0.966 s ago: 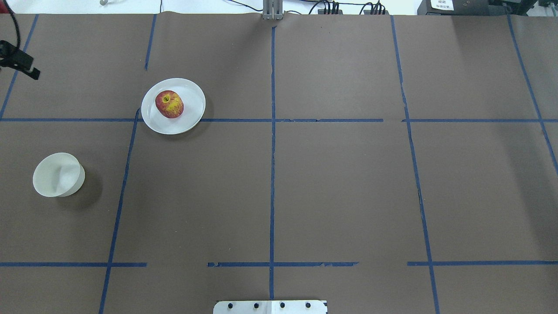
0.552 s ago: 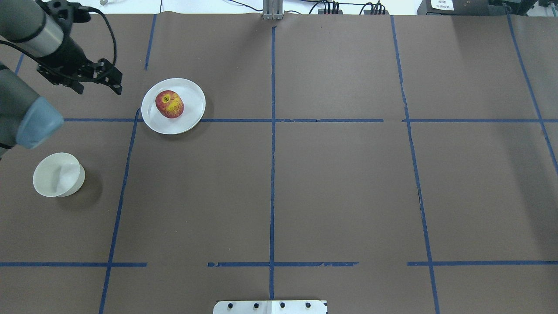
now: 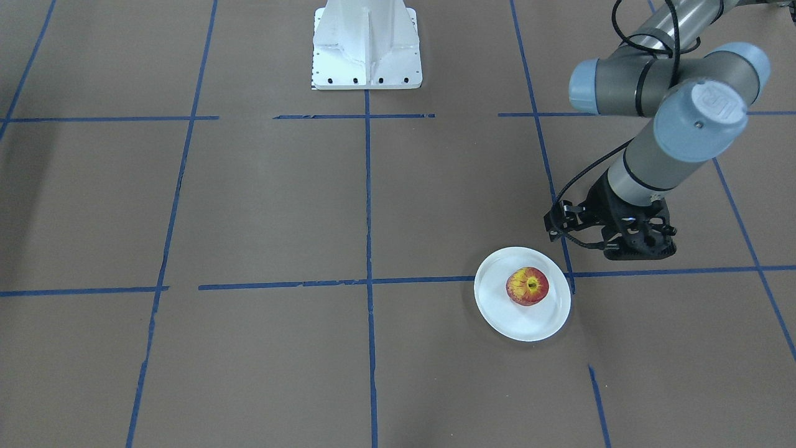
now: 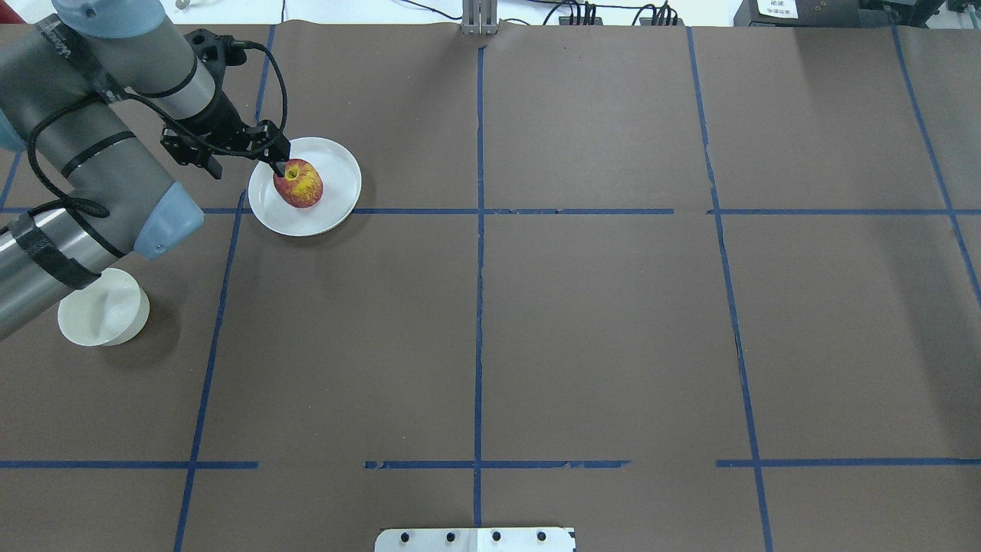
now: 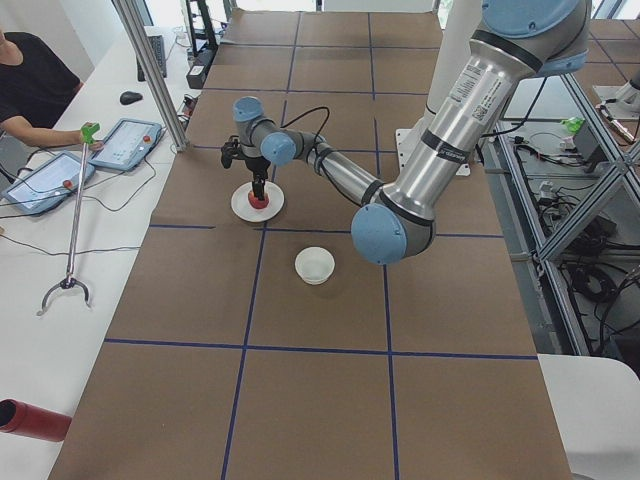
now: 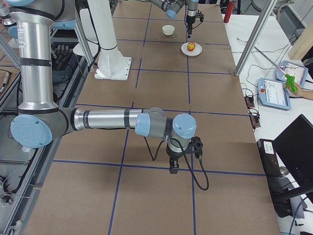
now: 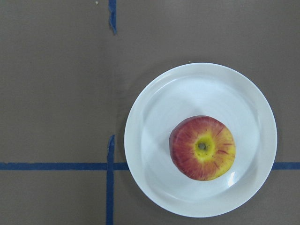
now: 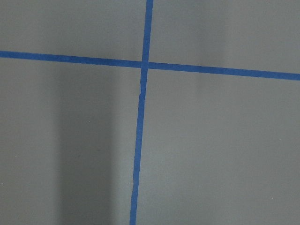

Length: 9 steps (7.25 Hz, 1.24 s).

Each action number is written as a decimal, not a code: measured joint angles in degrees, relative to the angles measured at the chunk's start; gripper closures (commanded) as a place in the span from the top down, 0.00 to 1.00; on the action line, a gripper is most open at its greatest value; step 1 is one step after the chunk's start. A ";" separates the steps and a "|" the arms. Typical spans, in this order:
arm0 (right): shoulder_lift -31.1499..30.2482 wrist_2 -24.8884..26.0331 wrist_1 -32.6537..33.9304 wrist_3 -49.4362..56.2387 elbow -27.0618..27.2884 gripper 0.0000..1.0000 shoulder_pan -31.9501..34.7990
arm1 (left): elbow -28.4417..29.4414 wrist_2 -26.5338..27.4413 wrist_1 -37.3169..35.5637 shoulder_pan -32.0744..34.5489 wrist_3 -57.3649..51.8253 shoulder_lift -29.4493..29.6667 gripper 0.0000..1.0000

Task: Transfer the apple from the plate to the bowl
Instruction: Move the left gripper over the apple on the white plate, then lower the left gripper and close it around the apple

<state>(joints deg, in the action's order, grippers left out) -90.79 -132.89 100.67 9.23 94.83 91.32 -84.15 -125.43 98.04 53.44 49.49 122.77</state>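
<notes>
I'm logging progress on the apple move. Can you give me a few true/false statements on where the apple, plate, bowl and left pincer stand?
1. The apple lies on the plate. True.
2. The bowl holds the apple. False: the bowl is empty.
3. The left pincer grips the apple. False: it hangs above the table, and the apple lies free on the plate.
4. The bowl stands apart from the plate. True.

I see my left gripper (image 5: 258, 181) hanging beside the apple (image 5: 259, 200) on the white plate (image 5: 242, 209). Bowl (image 5: 314, 265) sits nearer the camera, apart from the plate. Person's forearm (image 5: 45, 135) beside tablets (image 5: 125, 143), far left.
</notes>
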 measured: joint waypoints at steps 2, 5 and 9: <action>0.00 0.00 0.03 0.00 0.00 1.00 0.00 | 5.97 0.14 3.50 -0.79 0.78 2.83 1.00; 0.00 0.00 0.00 0.00 0.00 1.00 0.00 | 10.25 1.03 4.60 -1.53 1.72 5.99 1.00; -0.05 0.00 -0.02 0.00 0.00 1.00 0.00 | 13.68 3.02 8.30 -3.47 2.60 6.55 1.00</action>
<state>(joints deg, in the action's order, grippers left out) -90.84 -132.89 100.65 9.23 94.83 91.32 -70.47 -122.41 106.34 49.97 52.09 129.32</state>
